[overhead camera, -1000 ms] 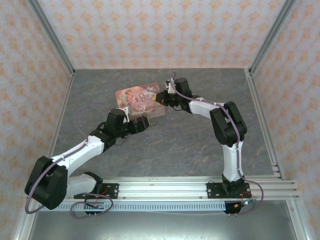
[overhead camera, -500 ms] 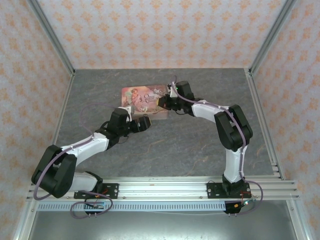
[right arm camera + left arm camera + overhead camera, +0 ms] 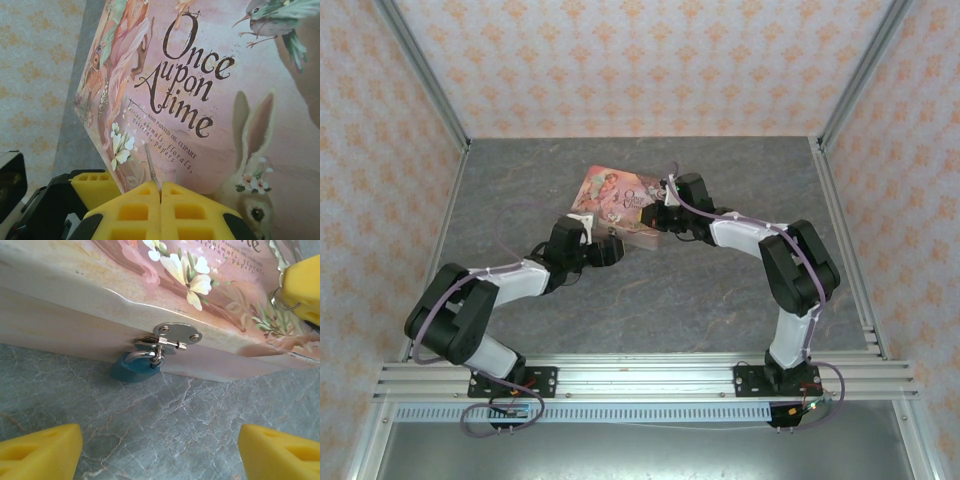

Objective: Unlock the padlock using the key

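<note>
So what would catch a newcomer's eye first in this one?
A pink tin lettered "Once upon a time" lies mid-table between the two arms. On its side wall a small blue padlock hangs from a silver hasp, with the left gripper open in front of it. The right gripper is shut on the thin key, which juts out over the lid.

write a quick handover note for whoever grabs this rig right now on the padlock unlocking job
Left gripper: open, low over the table, facing the padlock.
Right gripper: shut on the key, blade poking out over the lid of the tin.
Padlock: hangs from the hasp on the tin's front wall; no key in it.
Done: key picked up.
Left: bring the key to the padlock, insert, turn, free the shackle.
</note>
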Motion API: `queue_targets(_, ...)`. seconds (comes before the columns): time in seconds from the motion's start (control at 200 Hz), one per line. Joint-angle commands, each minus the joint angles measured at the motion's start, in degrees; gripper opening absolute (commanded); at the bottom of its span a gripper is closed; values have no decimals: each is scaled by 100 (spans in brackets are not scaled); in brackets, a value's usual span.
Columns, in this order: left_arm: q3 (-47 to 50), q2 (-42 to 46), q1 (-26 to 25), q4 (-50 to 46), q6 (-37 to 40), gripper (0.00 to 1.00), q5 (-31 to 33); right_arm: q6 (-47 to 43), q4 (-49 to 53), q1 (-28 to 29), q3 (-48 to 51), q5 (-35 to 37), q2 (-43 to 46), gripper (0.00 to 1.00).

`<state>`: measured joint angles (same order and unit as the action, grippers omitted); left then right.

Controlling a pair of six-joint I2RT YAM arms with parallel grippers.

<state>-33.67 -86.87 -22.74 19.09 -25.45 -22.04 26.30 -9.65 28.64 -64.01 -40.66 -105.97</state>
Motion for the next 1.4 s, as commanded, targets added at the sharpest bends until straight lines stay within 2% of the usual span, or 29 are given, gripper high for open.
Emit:
queue_targets(0.0,-172,-194,42,405,418,79,69,8,627,10,240,397,-160,0)
queue_targets(0.465,-402,-921,55,954,1138,67,411,-41,595,15,169,289,-161,0)
queue_targets(1.171,-977,-1547,77,791,1284,44,-167,-40,562,10,126,232,-169,0)
queue_targets(1.396,-971,-1633,78,964,1102,32,-299,-30,541,15,135,218,-157,0)
